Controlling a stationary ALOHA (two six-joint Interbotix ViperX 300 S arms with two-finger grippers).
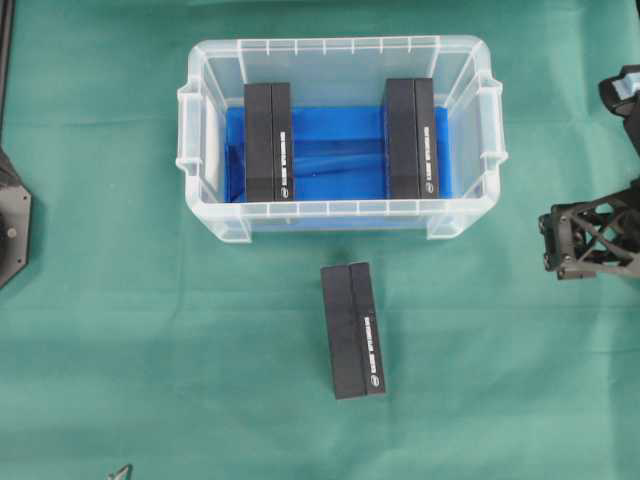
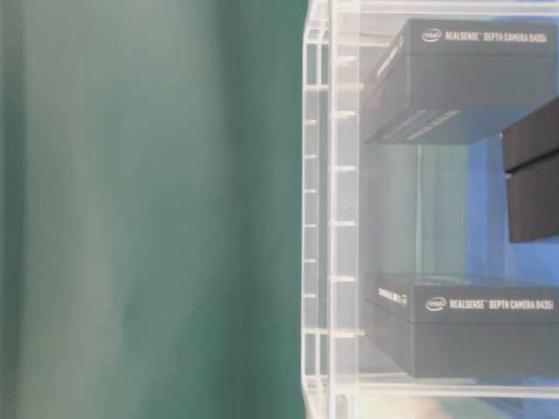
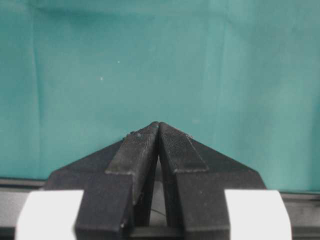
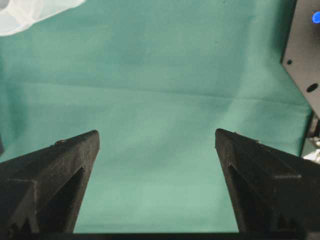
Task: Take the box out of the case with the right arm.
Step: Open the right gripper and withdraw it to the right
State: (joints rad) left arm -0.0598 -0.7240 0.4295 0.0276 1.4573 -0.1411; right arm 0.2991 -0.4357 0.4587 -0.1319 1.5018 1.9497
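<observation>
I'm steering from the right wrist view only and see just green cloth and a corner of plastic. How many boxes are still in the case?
Observer: Two boxes, one at the left end of the case, one at the right end.
Operator: Any box outside it?
Observer: Yes, a third box lies on the cloth just in front of the case.
Operator: Where is my gripper?
Observer: The right gripper is open, empty, off to the case's right side.
Operator: And the left one?
Observer: The left gripper is shut over bare cloth.
</observation>
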